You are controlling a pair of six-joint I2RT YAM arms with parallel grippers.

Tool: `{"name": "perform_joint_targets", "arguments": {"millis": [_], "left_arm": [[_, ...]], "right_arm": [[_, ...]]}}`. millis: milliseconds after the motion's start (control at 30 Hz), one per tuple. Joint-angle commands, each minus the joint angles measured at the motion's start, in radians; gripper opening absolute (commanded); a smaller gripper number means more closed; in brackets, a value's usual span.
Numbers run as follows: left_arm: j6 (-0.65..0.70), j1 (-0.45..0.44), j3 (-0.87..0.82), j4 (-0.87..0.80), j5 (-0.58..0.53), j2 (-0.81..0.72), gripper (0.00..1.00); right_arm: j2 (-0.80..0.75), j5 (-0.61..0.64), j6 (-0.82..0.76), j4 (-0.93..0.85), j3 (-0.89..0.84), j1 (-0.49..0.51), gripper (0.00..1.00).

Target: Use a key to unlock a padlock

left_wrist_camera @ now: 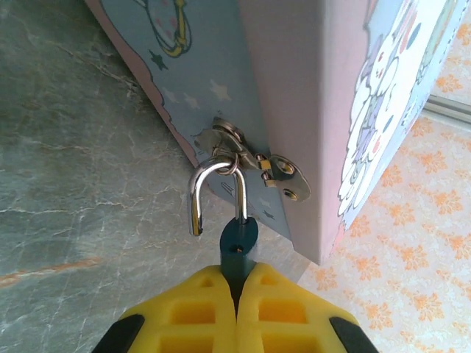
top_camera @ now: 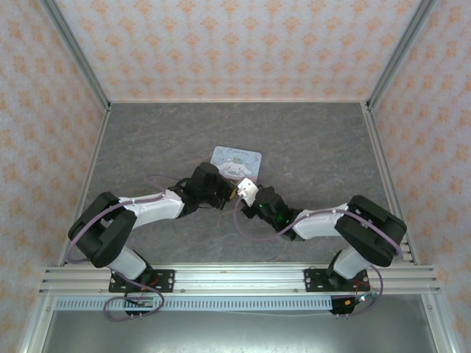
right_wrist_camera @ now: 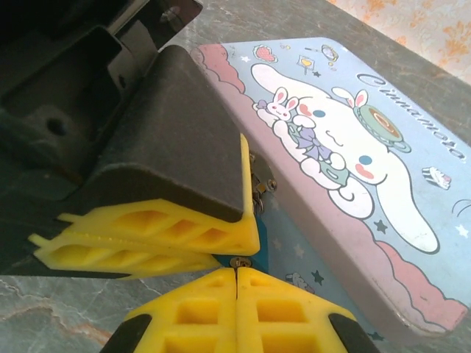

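Note:
The teal padlock [left_wrist_camera: 239,237] hangs by its silver shackle [left_wrist_camera: 213,176] from the hasp [left_wrist_camera: 276,170] on the pale blue cartoon tin [left_wrist_camera: 294,88]. One shackle leg is out of the body and hangs free. My left gripper [left_wrist_camera: 237,273] is shut on the padlock's body from below. In the right wrist view, my right gripper [right_wrist_camera: 236,271] is shut, its tips against the padlock's [right_wrist_camera: 262,239] underside. A tiny metallic bit of the key [right_wrist_camera: 240,262] shows between those tips. The left gripper's yellow fingers [right_wrist_camera: 169,235] cover most of the padlock there.
The tin [top_camera: 237,159] lies on the grey marbled table [top_camera: 147,147], just beyond both grippers, which meet at mid-table. Patterned walls and aluminium posts close in the back and sides. Bare table lies left, right and behind the tin.

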Motion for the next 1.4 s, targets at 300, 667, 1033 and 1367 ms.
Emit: {"name": "perform_joint_targets", "arguments": {"millis": [300,667,1033,1367], "left_arm": [[0.013,-0.013,0.024,0.028,0.028,-0.038,0.03],[0.097,0.031,-0.028,-0.034,-0.021,-0.095,0.5],[0.329,0.143,0.014,-0.321,-0.112,-0.234,0.73],[0.572,0.284,0.089,-0.352,-0.075,-0.153,0.84]], "right_arm": [[0.002,-0.067,0.081,0.013,-0.005,-0.03,0.0],[0.025,-0.178,0.35,-0.071,0.023,-0.088,0.0],[0.07,-0.303,0.811,0.094,-0.039,-0.164,0.0],[0.071,-0.382,0.973,-0.007,-0.001,-0.202,0.08]]}}
